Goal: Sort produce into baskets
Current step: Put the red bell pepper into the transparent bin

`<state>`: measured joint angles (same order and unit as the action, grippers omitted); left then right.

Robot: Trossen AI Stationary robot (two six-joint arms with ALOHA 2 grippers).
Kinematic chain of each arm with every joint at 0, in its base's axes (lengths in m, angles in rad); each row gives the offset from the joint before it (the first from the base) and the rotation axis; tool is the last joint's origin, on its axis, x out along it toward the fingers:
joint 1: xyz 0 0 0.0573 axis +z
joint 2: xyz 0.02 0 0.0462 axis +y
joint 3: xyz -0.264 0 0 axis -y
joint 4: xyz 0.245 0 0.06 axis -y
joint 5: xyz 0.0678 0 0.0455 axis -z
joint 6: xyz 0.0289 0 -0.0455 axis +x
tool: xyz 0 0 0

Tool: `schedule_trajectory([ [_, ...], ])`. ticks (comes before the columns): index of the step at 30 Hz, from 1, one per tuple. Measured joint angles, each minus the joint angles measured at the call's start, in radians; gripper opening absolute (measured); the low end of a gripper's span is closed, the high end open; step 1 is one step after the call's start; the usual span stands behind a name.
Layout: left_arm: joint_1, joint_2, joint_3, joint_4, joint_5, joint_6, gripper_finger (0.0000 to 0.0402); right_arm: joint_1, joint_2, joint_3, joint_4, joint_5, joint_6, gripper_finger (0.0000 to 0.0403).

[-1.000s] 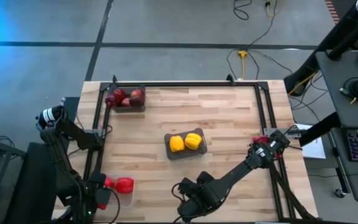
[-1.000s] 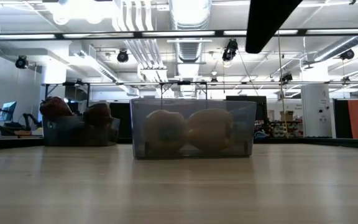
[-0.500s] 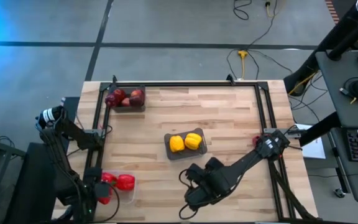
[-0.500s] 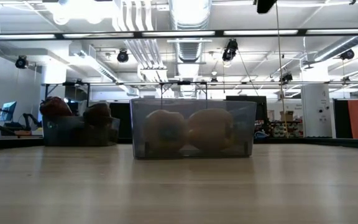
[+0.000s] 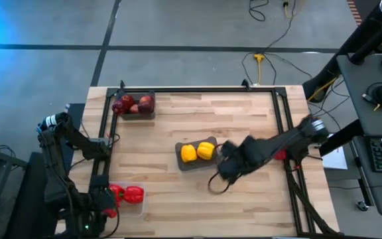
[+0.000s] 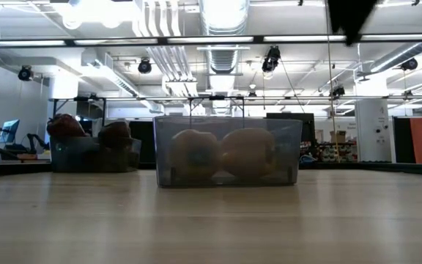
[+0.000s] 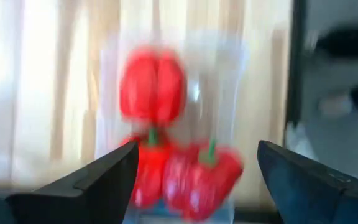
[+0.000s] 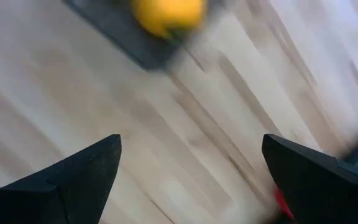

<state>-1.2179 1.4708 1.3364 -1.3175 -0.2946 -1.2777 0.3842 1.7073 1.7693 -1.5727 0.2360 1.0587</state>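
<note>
Right gripper: fingers spread, empty, at 4 o'clock of smoky grey plastic bin holding two yellow bell peppers. Left gripper: spread, empty, over clear plastic bin of red bell peppers.

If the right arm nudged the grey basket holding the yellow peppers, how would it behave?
The grey basket would probably slide, not tip: it is low and flat-bottomed on smooth wood. The two yellow peppers fill it side by side, so they likely shift little. It looks light, thin plastic.
</note>
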Motion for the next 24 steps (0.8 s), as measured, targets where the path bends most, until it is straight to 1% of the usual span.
schedule_trajectory([
  [1,0.005,0.000,0.022,0.000,-0.051,-0.003,0.0308,-0.018,-0.044,-0.071,-0.001,-0.029,0.004,0.0382],
  [3,0.020,0.000,0.066,0.022,-0.187,0.011,0.0306,-0.060,-0.114,-0.213,-0.002,-0.084,0.023,0.0382],
  [5,0.041,0.000,0.106,0.050,-0.319,0.054,0.0306,-0.112,-0.152,-0.344,-0.004,-0.139,0.061,0.0382],
  [7,0.071,-0.001,0.139,0.085,-0.398,0.114,0.0306,-0.169,-0.170,-0.459,0.003,-0.169,0.099,0.0382],
  [8,0.090,-0.001,0.150,0.106,-0.416,0.147,0.0306,-0.196,-0.177,-0.508,0.003,-0.172,0.106,0.0382],
  [11,0.144,0.001,0.162,0.164,-0.429,0.251,0.0306,-0.283,-0.189,-0.623,0.000,-0.183,0.096,0.0382],
  [15,0.202,0.014,0.152,0.214,-0.421,0.328,0.0306,-0.404,-0.185,-0.740,0.012,-0.212,-0.013,0.0382],
  [19,0.231,0.015,0.141,0.236,-0.419,0.352,0.0306,-0.504,-0.182,-0.815,0.071,-0.253,-0.193,0.0382],
  [24,0.246,0.015,0.139,0.246,-0.416,0.332,0.0306,-0.623,-0.181,-0.874,0.100,-0.254,-0.355,0.0382],
])
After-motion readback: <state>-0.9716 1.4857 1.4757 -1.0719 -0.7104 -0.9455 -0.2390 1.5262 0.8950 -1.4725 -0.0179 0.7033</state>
